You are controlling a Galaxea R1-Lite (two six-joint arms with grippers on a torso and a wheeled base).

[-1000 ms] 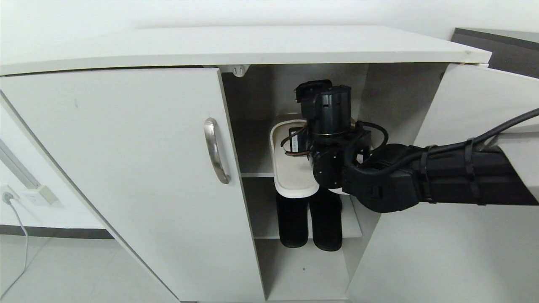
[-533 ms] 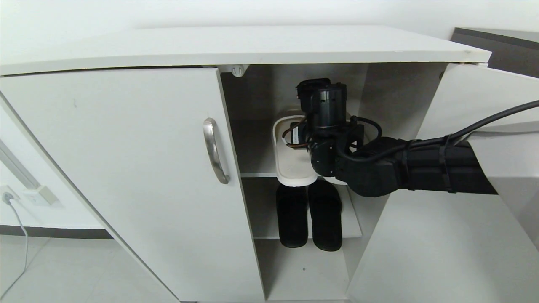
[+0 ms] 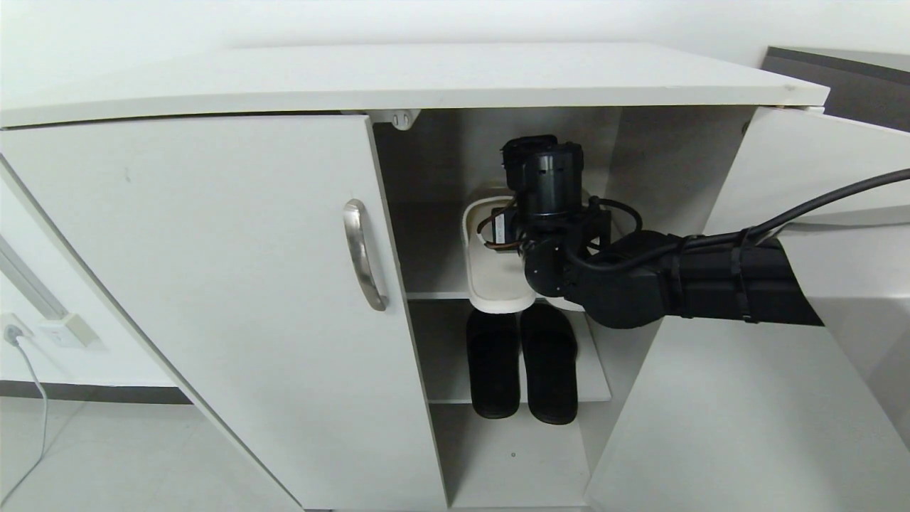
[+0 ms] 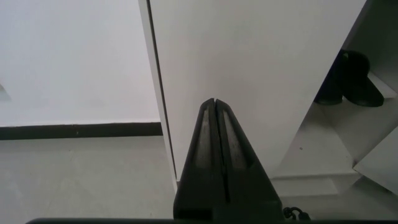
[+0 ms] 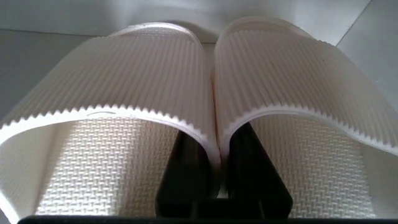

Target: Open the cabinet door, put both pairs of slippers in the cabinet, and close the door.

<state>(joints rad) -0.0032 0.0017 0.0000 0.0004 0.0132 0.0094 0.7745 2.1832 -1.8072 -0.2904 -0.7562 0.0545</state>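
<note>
Over the upper shelf (image 3: 430, 294): the white slippers (image 3: 495, 277) — right door (image 3: 782, 163) open.
The right jaws are clamped on the pair, a finger (image 5: 186, 168) inside each shoe pinching the two inner strap walls together — likely so both carry as one. The black slippers (image 3: 522, 370) lie on the lower shelf (image 3: 441, 363), at 6 o'clock from them. The left jaws are pressed together, empty, facing the closed left door (image 3: 199, 284).

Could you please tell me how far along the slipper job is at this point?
Done: the right door is open and the black slippers sit on the lower shelf. In hand: the right gripper holds the white slippers at the upper shelf. Left: release, withdraw, close the door.
</note>
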